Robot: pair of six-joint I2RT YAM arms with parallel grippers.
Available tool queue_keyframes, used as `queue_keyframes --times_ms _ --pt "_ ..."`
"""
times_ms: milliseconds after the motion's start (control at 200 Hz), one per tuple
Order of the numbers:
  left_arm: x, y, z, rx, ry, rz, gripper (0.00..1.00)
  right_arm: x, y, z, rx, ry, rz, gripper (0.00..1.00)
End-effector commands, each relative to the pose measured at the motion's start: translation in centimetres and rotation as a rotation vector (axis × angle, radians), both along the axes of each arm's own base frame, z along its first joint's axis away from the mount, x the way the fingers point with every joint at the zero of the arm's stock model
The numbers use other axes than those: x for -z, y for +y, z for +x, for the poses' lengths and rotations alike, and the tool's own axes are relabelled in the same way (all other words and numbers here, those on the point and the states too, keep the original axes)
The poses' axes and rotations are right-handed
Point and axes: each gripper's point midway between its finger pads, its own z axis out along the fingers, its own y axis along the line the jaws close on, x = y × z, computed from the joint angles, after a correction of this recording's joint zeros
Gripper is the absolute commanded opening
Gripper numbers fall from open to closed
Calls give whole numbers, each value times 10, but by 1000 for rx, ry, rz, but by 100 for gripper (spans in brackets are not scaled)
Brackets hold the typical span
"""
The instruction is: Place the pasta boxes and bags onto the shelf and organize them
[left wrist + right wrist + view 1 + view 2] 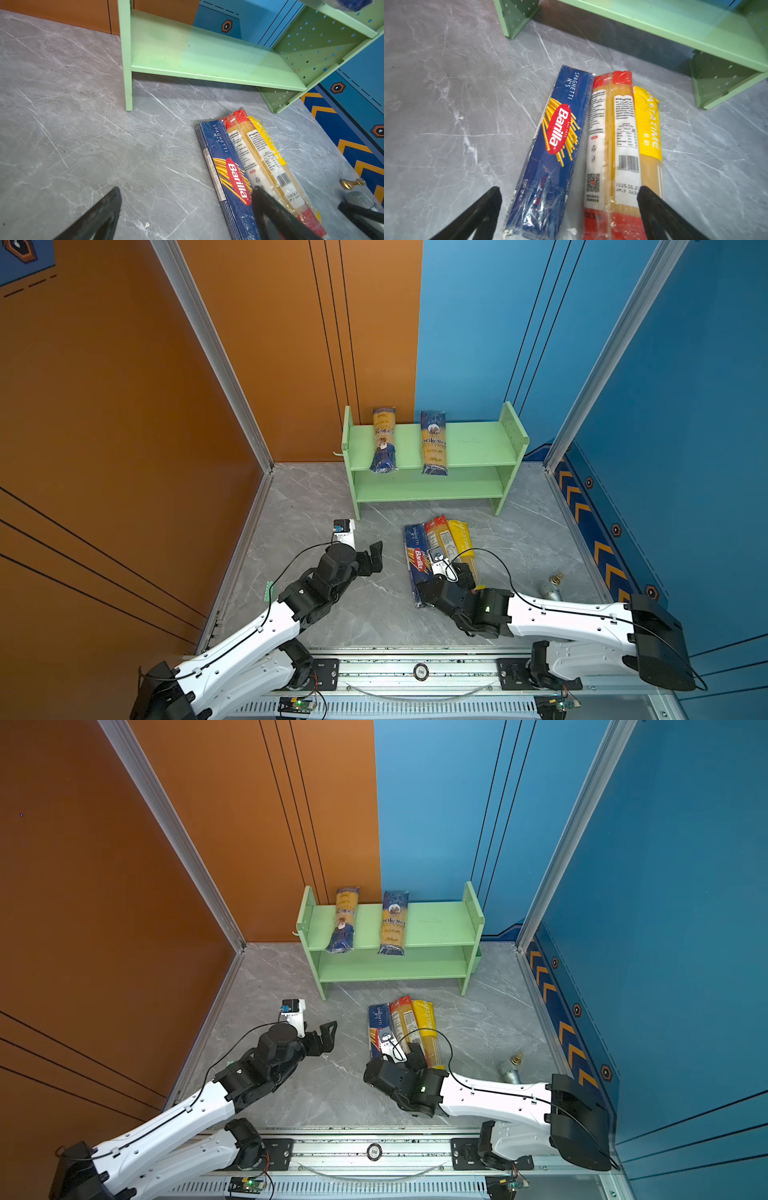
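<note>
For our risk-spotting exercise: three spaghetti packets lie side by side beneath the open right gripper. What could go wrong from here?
The Barilla packet, red-ended packet and yellow-ended packet touch, so the right gripper may catch two or shove a neighbour.
The navy-and-yellow packets overhang the front of the shelf; a bump could tip them off.

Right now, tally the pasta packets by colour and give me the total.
Navy-and-yellow packets, on the top tier of the shelf: 2
Navy Barilla packet: 1
Red-ended packet: 1
Yellow-ended packet: 1
Total: 5
</note>
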Motion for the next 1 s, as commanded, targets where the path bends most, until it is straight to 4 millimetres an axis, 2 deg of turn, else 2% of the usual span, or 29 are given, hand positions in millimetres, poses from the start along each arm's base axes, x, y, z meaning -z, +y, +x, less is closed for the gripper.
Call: queue_keyframes --times_ms 0,270,385,476,656,996 --pt "5 -2 -6 44 22 0 98 5 4 -5 43 -29 56 100" --pt "6 -5 -9 84 29 -4 98 30 35 -22 14 -48 31 100" --pt "7 -9 -8 97 33 -9 98 38 41 -25 3 -33 18 100" --pt "7 -11 -7 98 35 -22 98 42 41 -26 -18 -27 -11 100" --pt "7 -15 -5 104 37 -43 98 47 27 -27 -19 -38 -68 100" --pt "8 -15 -4 92 42 -48 98 77 35 -32 -62 -37 -162 100"
